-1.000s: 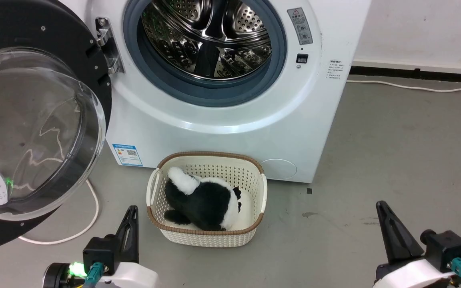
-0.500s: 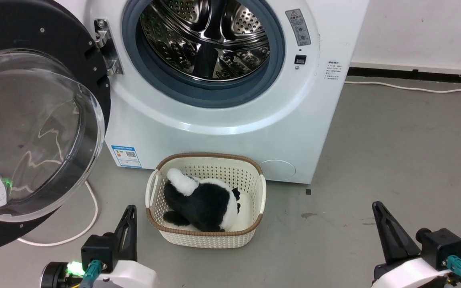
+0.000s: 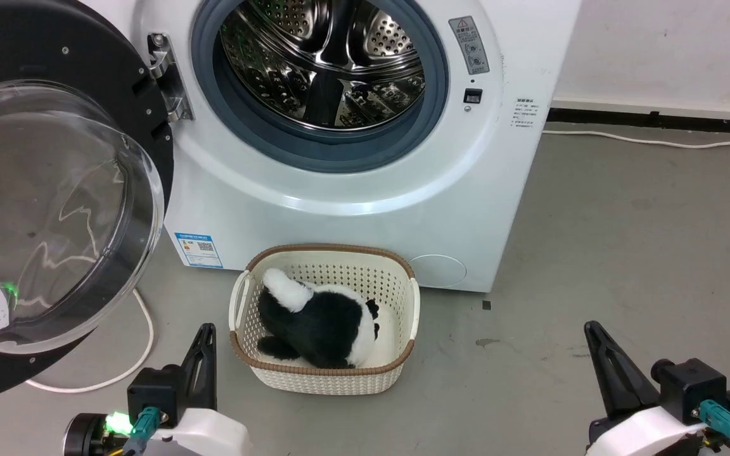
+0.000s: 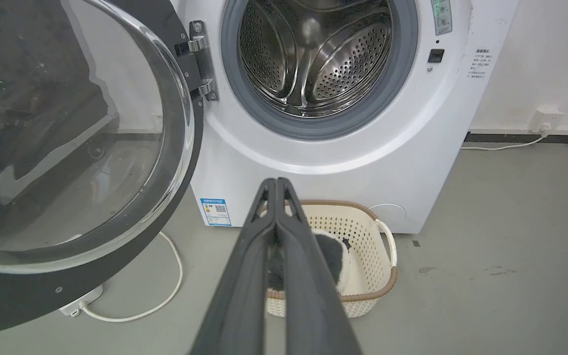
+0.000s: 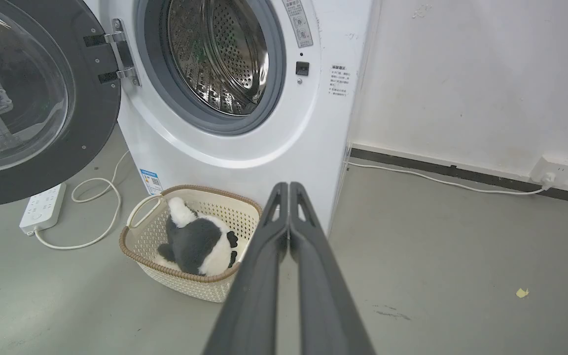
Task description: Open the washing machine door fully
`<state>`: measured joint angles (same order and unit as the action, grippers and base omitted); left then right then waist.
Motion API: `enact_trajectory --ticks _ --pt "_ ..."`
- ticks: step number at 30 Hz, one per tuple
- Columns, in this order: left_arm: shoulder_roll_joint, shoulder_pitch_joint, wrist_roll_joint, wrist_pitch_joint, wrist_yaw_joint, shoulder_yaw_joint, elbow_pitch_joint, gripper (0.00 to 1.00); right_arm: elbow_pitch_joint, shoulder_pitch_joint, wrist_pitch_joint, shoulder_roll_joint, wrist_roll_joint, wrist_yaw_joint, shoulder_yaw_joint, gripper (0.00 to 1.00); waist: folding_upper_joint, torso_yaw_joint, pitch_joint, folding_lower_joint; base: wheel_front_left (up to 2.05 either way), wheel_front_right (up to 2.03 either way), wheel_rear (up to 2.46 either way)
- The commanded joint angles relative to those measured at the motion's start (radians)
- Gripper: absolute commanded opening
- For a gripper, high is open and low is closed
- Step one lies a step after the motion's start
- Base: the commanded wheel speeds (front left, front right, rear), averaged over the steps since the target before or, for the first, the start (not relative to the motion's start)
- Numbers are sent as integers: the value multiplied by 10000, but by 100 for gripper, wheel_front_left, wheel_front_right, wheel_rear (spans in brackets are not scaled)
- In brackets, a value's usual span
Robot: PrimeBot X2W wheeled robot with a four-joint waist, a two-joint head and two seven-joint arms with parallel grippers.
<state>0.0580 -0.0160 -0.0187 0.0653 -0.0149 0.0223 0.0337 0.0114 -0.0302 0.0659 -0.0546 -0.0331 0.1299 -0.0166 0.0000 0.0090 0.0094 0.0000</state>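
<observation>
With left claw (image 3: 206,334) and right claw (image 3: 591,330) pinched shut and empty, softly push the big round shiny black glass-bowled door (image 3: 48,215), up-left of the left claw, wider from the big white washer (image 3: 339,209).

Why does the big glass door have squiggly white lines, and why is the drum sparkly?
Head view: a white cord shows through the washing machine door as wavy white streaks. Left wrist view: the steel drum gleams with bright spots. Right wrist view: the door glass mirrors grey shapes.
</observation>
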Motion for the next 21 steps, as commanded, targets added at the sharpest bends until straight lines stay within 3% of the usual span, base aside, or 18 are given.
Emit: enact_trajectory --ticks 1,21 --pt "-5 122 97 -66 14 -26 -59 0 -62 181 -69 33 65 6 27 0 0 -5 -5 0 0 0 0" --pt "-56 148 160 -474 108 -164 -252 0 -98 265 -480 40 250 7 124 0 0 -64 -67 0 0 0 0"
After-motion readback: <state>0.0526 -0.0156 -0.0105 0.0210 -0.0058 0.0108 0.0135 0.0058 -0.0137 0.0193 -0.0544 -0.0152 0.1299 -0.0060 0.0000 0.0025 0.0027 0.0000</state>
